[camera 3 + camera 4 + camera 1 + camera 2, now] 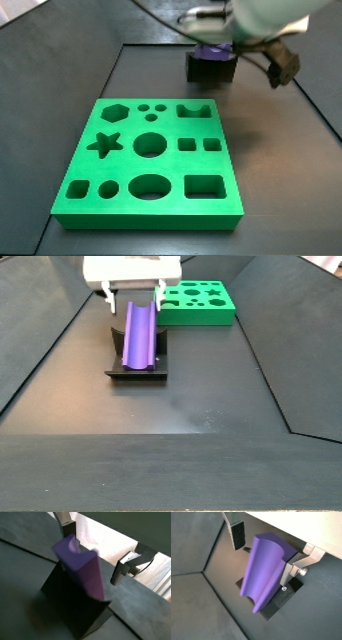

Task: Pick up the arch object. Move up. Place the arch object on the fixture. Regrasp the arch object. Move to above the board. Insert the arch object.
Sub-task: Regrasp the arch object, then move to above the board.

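Looking thru the cams, I saw the arch object, a purple elongated block w/ a curved groove along one long face, leaning tilted on the fixture, its lower end down on the dark base plate and the groove facing the side cam. In a wrist view the arch object showed the same groove clearly, w/ the fixture dark beneath it. The gripper sat at the upper end of the piece, white body above, w/ the fingers spread to either side of the block and gaps visible btwn the pads and the purple plastic, so I read it as released, not gripping anything. In a side view the gripper hung over the fixture at the far end of the dark floor, only a bit of purple showing under it. The green board lay well apart, nearer that cam, cut-outs all unfilled; in a side view the board sat just beyond the fixture, to its right.
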You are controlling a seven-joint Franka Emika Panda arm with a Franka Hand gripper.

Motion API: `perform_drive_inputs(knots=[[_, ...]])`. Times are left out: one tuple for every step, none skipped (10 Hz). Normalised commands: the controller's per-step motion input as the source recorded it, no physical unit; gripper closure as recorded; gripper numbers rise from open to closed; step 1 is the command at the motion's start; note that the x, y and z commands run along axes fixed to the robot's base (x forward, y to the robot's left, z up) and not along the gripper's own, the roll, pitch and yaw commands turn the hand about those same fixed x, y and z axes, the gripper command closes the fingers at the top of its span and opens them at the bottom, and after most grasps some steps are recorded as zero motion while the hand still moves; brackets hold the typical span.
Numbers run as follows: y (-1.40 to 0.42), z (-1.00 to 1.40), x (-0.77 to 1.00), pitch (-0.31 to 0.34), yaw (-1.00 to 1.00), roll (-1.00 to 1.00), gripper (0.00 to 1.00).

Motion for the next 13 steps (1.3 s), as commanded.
perform_drive_inputs(knots=[[0.01,-0.21,0.04,-0.002,-0.06,0.04,0.00],[0.00,0.00,0.00,0.000,0.00,0.00,1.00],[-0.10,1.00,0.09,0.412,0.27,0.24,1.00],[-0.10,1.00,0.09,0.403,0.28,0.22,1.00],[-0.11,1.00,0.10,0.357,0.32,0.18,1.00],[-0.10,1.00,0.11,0.287,0.36,0.12,1.00],[-0.10,1.00,0.11,0.169,0.39,0.07,1.00],[-0.10,1.00,0.11,0.084,0.39,0.05,1.00],[-0.10,1.00,0.11,0.011,0.36,0.03,1.00],[-0.09,1.00,0.10,-0.072,0.30,0.03,1.00],[-0.09,1.00,0.09,-0.117,0.24,0.03,1.00],[-0.07,0.90,0.07,-0.141,0.18,0.03,1.00],[-0.05,0.73,0.05,-0.152,0.13,0.03,1.00]])
